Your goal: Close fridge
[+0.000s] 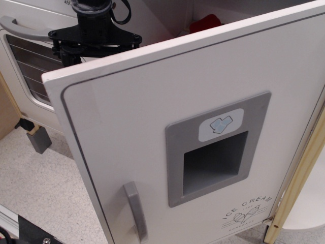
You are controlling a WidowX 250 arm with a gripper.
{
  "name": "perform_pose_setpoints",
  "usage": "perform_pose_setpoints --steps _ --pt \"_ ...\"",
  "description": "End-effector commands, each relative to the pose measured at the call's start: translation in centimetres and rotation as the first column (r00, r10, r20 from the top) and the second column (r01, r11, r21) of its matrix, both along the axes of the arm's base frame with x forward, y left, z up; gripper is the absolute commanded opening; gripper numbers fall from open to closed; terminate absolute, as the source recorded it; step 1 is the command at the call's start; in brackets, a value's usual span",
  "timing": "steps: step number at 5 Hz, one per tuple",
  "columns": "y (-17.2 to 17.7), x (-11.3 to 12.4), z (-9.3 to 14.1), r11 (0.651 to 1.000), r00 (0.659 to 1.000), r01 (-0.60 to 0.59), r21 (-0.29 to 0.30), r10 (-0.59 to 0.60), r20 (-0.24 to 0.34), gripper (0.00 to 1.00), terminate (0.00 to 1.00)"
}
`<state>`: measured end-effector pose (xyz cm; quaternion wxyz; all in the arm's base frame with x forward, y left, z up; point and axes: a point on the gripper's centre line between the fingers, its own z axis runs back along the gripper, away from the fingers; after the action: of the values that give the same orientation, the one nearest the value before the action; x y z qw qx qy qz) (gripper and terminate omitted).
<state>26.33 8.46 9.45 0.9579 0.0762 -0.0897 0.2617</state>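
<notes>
The white fridge door [152,122] fills most of the view, swung open and hinged at the right. It has a grey vertical handle [135,211], a grey recessed dispenser panel [216,147] with a blue ice sticker [222,123], and "ICE CREAM" lettering [249,207] at the lower right. My black gripper [91,38] is behind the door's top edge at the upper left. Its fingers are hidden by the door, so I cannot tell whether they are open or shut. Something red [205,23] shows inside the fridge above the door edge.
The white oven door [28,66] with a window and a horizontal grey handle [20,28] stands at the far left. A small grey foot of the kitchen stands on the speckled floor [40,183] below it. A pale wooden frame post [299,178] runs along the right.
</notes>
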Motion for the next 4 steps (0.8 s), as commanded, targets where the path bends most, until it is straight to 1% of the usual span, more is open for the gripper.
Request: perform_pose_setpoints --steps 1,2,3,4 --pt "0.0 0.0 0.0 1.0 1.0 0.0 0.0 0.0 0.0 1.0 0.0" --pt "-0.1 -1.5 1.2 0.997 0.997 0.07 -0.034 -0.071 -0.011 1.0 0.0" --pt "-1.1 -2.5 3.0 0.987 0.99 0.138 -0.082 -0.139 -0.008 1.0 0.0" --pt "-2.3 -3.5 5.6 0.966 0.969 0.247 -0.073 -0.247 -0.003 1.0 0.0"
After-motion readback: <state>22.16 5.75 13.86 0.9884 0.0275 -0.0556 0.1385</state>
